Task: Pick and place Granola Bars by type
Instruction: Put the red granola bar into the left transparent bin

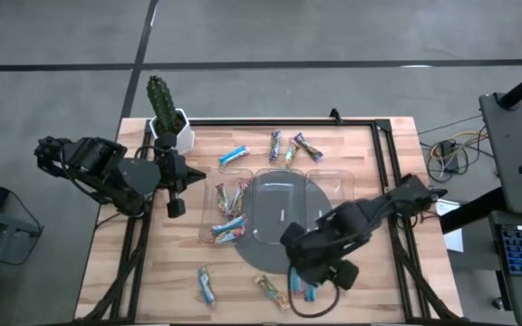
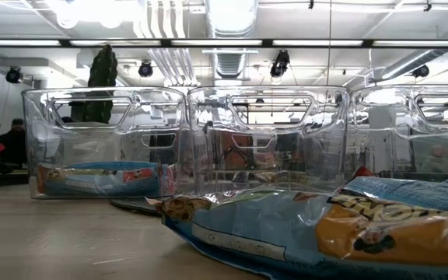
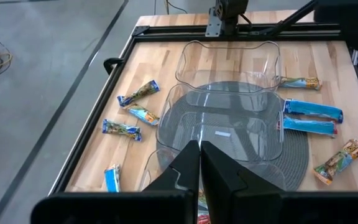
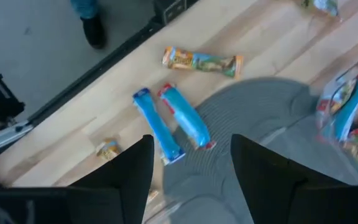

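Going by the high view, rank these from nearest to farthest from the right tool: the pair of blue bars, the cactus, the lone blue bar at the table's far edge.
1. The pair of blue bars, on the near edge right beside the open right tool.
2. The lone blue bar, across the clear tray toward the far edge.
3. The cactus, at the far left corner.

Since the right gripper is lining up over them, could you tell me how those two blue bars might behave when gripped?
The two blue bars look slim and flat, so probably light. Their glossy wrappers may slip or crinkle between the right gripper's open fingers. They lie side by side, nearly touching, so gripping one could nudge the other.
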`<state>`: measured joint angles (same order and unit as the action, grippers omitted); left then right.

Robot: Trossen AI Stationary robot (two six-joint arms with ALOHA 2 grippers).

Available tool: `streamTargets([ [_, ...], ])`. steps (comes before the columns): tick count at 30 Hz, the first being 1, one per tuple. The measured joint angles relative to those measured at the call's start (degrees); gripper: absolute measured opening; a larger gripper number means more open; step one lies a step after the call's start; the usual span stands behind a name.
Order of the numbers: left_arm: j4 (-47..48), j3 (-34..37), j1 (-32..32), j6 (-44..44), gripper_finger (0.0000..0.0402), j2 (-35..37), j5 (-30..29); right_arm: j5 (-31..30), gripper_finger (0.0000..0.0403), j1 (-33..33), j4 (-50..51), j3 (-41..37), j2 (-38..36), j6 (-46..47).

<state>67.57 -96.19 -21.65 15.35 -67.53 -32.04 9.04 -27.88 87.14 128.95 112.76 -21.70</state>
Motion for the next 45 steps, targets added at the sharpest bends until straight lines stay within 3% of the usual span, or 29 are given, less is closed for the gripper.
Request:
streamTargets([
  [5, -0.2, 0.0, 0.0, 0.1, 0.0, 0.0, 0.0, -0.3, 0.0203, 0.3, -3.1, -10.1, -6.0, 1.9],
  [12, -0.3, 0.0, 0.0, 0.1, 0.0, 0.0, -0.3, -0.5, 0.0203, 0.3, -16.7, -24.6, -13.3, 2.0],
  [18, -0.3, 0.0, 0.0, 1.2, 0.0, 0.0, -0.5, -1.8, 0.0203, 0.3, -25.1, -32.7, -15.6, -2.3],
  [26, -0.3, 0.0, 0.0, 1.8, 0.0, 0.0, -1.6, -1.7, 0.0203, 0.3, -27.5, -39.1, -14.0, -6.4],
  [37, -0.2, 0.0, 0.0, 2.6, 0.0, 0.0, -3.2, -1.0, 0.0203, 0.4, -43.0, -44.8, -14.0, -10.7],
  [45, -0.2, 0.0, 0.0, 2.7, 0.0, 0.0, -4.5, -0.9, 0.0203, 0.4, -47.5, -48.9, -13.6, -17.2],
])
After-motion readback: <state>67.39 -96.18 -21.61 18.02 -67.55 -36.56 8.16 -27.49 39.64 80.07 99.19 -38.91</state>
